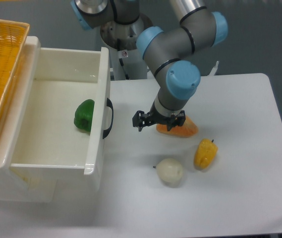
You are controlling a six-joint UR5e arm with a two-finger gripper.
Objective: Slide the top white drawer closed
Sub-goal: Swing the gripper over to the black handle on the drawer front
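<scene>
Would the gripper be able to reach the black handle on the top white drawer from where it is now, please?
Probably yes. The gripper hangs just right of the black handle on the top white drawer, with only bare table between them. The orange vegetable lies on its far side, out of the path.

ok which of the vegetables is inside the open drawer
The green pepper. It lies inside the top white drawer, while the orange, yellow and white pieces sit out on the table.

green pepper [84, 116], onion [169, 171], yellow pepper [205, 153], orange pepper [186, 129], wicker basket [2, 54]
</scene>
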